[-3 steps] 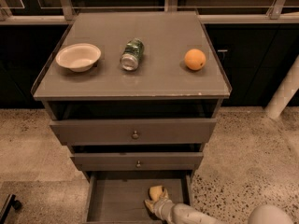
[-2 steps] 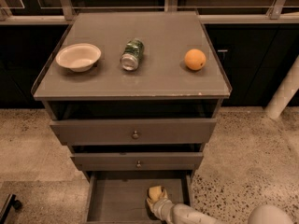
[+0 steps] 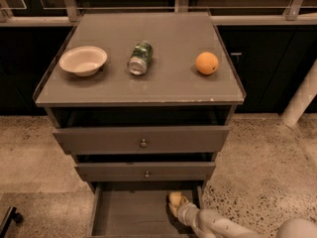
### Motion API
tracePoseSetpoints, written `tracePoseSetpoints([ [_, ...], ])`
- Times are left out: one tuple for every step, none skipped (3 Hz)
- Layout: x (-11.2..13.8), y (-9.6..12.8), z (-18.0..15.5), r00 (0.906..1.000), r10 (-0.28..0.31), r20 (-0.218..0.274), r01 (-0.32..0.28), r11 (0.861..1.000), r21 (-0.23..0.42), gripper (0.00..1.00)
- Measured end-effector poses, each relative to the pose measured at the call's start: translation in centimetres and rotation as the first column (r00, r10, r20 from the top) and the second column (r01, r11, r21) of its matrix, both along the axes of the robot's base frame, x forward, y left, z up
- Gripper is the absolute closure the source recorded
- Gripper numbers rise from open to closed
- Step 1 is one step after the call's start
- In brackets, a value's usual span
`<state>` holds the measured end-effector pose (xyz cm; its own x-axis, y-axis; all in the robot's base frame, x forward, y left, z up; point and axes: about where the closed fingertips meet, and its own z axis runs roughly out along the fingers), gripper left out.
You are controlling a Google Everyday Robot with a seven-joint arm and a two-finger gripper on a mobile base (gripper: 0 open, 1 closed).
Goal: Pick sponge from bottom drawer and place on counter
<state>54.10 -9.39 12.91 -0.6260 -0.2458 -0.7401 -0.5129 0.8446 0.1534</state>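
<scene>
The sponge point(image 3: 173, 198) lies in the open bottom drawer point(image 3: 129, 214), near its back right corner. The hand point(image 3: 178, 207) reaches into that drawer from the lower right and meets the sponge on its near side. The sponge shows just beyond and left of the hand. Whether the hand grips it or merely touches it cannot be told. On the worktop point(image 3: 168, 86) stand a bowl point(image 3: 83, 60), a tipped can point(image 3: 140, 58) and an orange point(image 3: 207, 63).

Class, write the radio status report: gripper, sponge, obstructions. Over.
Gripper in bottom drawer, at sponge. Sponge on drawer's right side, not yet on counter. Bowl, can, orange on counter.
</scene>
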Motion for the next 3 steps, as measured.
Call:
tracePoseSetpoints([
  [1.9,-3.8,-1.1,0.9984,-0.001,-0.056,0.004,0.999,0.052,1.0],
  [1.9,-3.8,-0.9,0.9984,-0.001,-0.057,0.004,0.999,0.053,1.0],
  [3.0,-4.3,-0.1,0.9983,-0.002,-0.058,0.005,0.999,0.053,1.0],
])
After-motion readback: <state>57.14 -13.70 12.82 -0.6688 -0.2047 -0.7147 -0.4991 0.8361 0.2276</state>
